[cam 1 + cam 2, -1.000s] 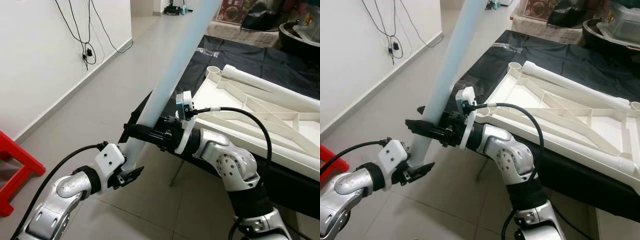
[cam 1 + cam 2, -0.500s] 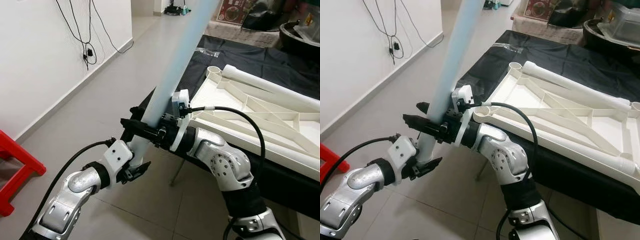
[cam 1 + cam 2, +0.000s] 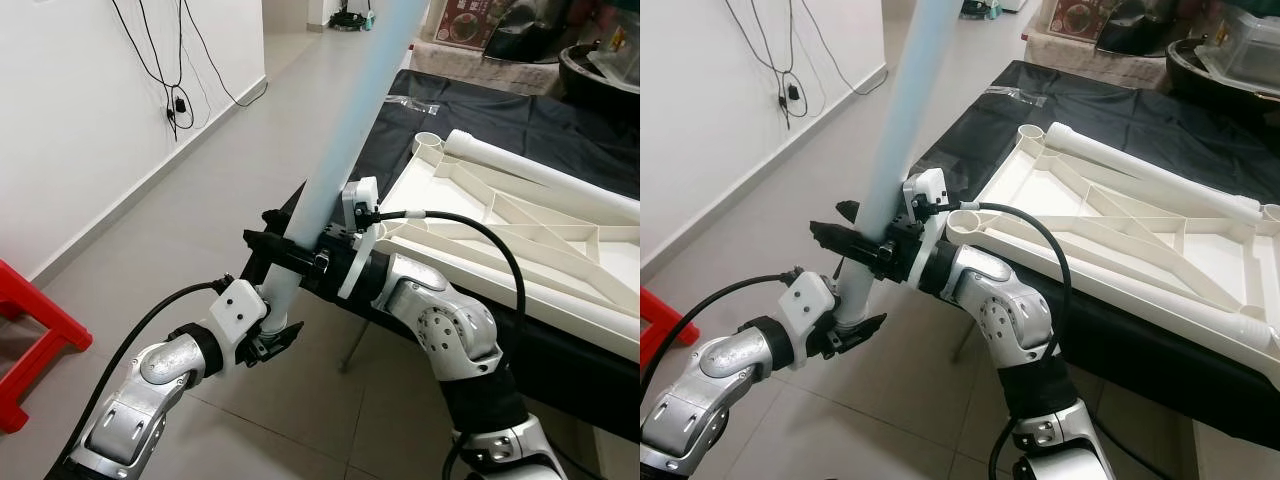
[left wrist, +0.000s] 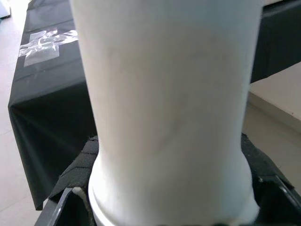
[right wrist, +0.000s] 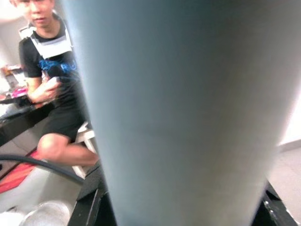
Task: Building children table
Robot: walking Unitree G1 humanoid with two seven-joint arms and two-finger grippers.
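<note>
Both my grippers hold a long white table leg over the tiled floor.

My left gripper pinches its lower end; my right gripper clamps it just above. The upturned white tabletop lies nearby on a black-covered table. A seated person is visible behind.
</note>
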